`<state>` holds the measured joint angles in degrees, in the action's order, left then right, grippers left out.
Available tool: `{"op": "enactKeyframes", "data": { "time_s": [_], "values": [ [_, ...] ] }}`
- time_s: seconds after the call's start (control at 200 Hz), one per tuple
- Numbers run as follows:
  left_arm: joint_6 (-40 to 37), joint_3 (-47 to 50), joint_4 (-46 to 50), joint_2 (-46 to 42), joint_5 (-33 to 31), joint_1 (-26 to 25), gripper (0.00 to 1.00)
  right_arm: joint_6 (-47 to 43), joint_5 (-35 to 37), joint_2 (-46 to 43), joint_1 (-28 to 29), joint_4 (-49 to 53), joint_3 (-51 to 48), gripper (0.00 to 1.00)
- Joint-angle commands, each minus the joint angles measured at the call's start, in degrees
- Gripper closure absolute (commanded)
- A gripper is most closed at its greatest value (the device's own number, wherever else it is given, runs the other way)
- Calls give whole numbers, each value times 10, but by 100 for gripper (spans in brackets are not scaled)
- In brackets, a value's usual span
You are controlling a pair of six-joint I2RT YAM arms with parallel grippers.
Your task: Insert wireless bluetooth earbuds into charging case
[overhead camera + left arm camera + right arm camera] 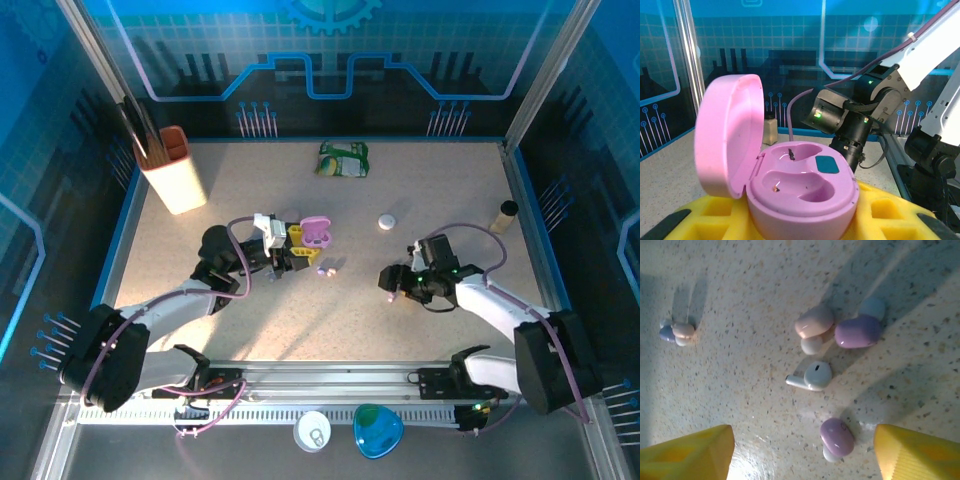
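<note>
Over the table (pixel 450 180), in the top view, your left gripper (pixel 302 246) sits near the middle with its yellow fingers pressed onto the open lilac-pink charging case (pixel 316 232). Just right of it a few earbuds (pixel 326 270) lie loose on the tabletop, between the two arms. Your right gripper (pixel 389 280) is further right, pointing toward them but apart from them. A small white disc (pixel 386 221) lies beyond, and a green packet (pixel 343 158) sits near the far edge.

On the left wrist camera, you see the case pinched at its base between the yellow pads (pixel 705 215). Its lid is swung up on the left, and both moulded wells face you.

On the right wrist camera, your yellow fingertips (pixel 695 450) stand wide apart at the lower corners, touching nothing. A lilac bud (pixel 837 436) lies nearest, between them. A white stemmed bud (pixel 811 377) lies past it. Further on, a pinkish bud (pixel 814 321) and a second lilac one touch each other. A small cluster (pixel 676 331) lies well apart on the left.
</note>
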<state>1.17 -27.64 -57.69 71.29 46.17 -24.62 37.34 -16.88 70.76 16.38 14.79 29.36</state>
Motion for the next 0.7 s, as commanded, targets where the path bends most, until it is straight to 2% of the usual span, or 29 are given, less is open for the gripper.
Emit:
{"op": "enactKeyframes", "data": {
  "time_s": [0.0, 0.17, 0.57, 0.695],
  "values": [
    [3, 1, -17, 1, 14, -3, 66, -25, -49, 18, -8, -15, 22, 31],
    [6, 0, -19, 1, 13, -3, 66, -18, -55, 41, -11, -29, 10, 40],
    [16, -7, -22, 4, 19, -3, 66, -2, -51, 44, -14, -59, -33, 39],
    [17, -7, -22, 4, 20, -3, 66, 6, -63, 43, -14, -68, -37, 45]
  ]
}}
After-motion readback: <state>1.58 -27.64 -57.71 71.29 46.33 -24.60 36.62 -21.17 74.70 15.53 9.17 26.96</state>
